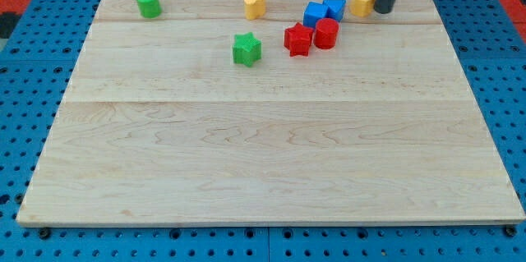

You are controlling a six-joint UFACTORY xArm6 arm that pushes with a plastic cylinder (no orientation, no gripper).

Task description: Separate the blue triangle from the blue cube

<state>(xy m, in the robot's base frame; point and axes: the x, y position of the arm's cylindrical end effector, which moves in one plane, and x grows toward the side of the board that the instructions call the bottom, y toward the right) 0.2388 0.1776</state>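
Bright, even overhead light covers the wooden board, with no glare. Blocks cast only faint, short shadows. Focus is slightly soft throughout, and the far edge looks mildly blurred.

The board is pale wood with fine grain, smooth and matt, joined from planks. Around it, toward three and nine o'clock, lies a blue perforated sheet with a dull sheen. The blue cube, blue triangle and red blocks look like matt, slightly ribbed plastic. My tip ends a dark, smooth, faintly shiny rod.
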